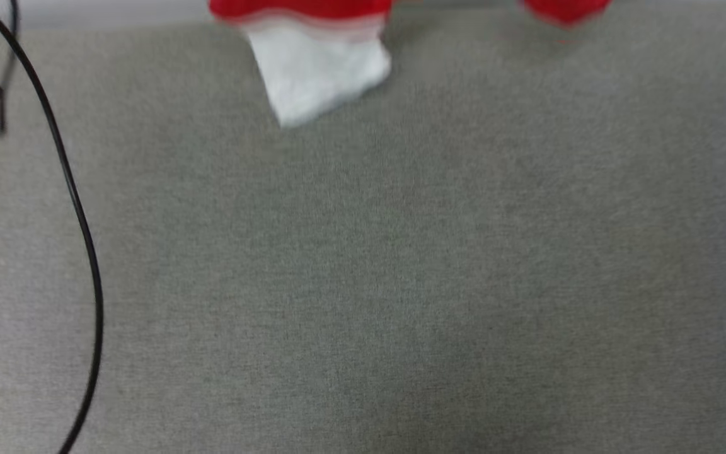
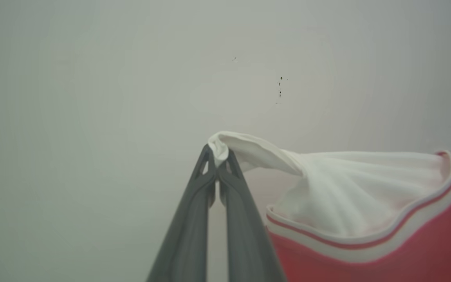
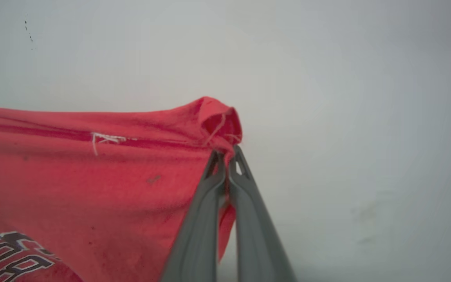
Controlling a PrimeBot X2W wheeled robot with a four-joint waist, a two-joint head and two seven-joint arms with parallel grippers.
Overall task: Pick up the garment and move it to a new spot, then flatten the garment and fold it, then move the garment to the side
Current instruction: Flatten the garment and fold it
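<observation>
The red jersey-style garment (image 1: 319,69) has a white short sleeve, joined to the red body by white trim carrying a thin red stripe. Its red face in the right wrist view bears lettering (image 3: 10,254) outlined in black and white. The left gripper (image 2: 218,154) and the right gripper (image 3: 227,156) have matt dark grey fingers (image 2: 188,227). The woven fabric surface (image 1: 401,284) is mottled grey, crossed by a thin black cable (image 1: 79,214). The plain backdrop (image 2: 92,78) is pale grey with a few dark specks (image 2: 280,86).

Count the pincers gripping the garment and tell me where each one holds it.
2. The left pincer is shut on a bunched white sleeve tip of the garment. The right pincer is shut on a folded red corner by a seam.
</observation>
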